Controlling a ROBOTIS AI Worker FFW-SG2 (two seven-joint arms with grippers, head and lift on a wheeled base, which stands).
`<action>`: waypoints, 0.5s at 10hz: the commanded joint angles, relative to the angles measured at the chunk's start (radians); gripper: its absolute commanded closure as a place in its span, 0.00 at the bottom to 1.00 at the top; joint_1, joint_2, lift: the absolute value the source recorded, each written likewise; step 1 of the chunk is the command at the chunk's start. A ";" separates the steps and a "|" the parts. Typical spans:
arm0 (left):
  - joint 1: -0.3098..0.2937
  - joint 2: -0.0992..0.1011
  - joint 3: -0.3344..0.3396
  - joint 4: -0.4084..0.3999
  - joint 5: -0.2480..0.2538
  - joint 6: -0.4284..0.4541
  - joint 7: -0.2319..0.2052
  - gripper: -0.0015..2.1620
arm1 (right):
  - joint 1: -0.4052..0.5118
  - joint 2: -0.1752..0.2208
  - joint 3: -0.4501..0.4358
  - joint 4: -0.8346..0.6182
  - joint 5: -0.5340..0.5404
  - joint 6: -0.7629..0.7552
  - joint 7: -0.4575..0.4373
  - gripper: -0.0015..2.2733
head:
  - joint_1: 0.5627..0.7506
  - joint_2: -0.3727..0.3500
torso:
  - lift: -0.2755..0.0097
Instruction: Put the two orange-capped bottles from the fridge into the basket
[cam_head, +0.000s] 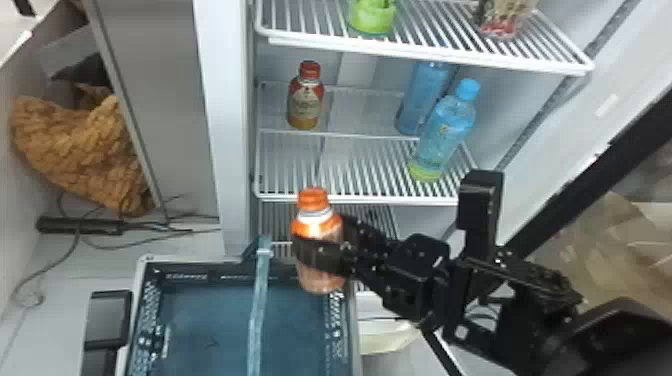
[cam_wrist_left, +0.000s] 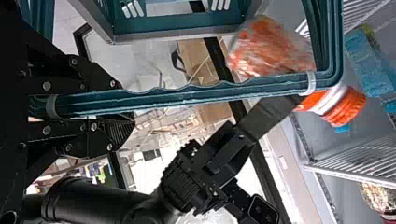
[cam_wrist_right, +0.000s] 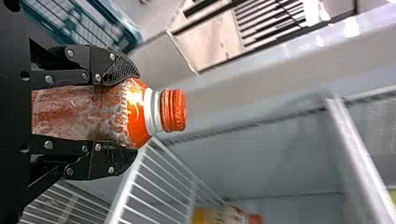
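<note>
In the head view my right gripper (cam_head: 322, 239) is shut on an orange-capped bottle (cam_head: 320, 225), holding it nearly upright by the basket's (cam_head: 210, 274) back right corner, in front of the shelves. The same gripper (cam_wrist_right: 132, 114) clasps the bottle (cam_wrist_right: 135, 112) in the right wrist view. Another bottle with an orange-red cap (cam_head: 305, 102) stands on the fridge's middle shelf, at the left. My left gripper (cam_wrist_left: 123, 111) is shut on the basket's teal handle (cam_wrist_left: 196, 95); past the handle, the held bottle (cam_wrist_left: 275, 46) shows blurred.
Two blue bottles, one in front (cam_head: 445, 135) and one behind (cam_head: 425, 100), stand at the right of the middle shelf (cam_head: 350, 199). The upper shelf (cam_head: 425, 54) carries a green container (cam_head: 372, 17) and a packet (cam_head: 505, 20). Fridge side wall (cam_head: 232, 125) rises behind the basket.
</note>
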 joint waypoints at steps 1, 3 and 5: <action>0.002 0.000 0.000 0.000 0.000 0.001 0.000 0.56 | 0.002 -0.005 0.003 -0.077 -0.003 0.151 0.003 0.38 | 0.70 0.23 | 0.14; 0.002 0.000 0.000 0.000 -0.002 0.001 0.000 0.56 | -0.003 -0.010 0.009 -0.109 -0.003 0.306 0.010 0.38 | 0.70 0.23 | 0.14; 0.002 -0.001 0.000 0.000 -0.002 0.001 0.000 0.56 | -0.023 -0.013 0.027 -0.102 0.005 0.438 0.010 0.38 | 0.70 0.21 | 0.14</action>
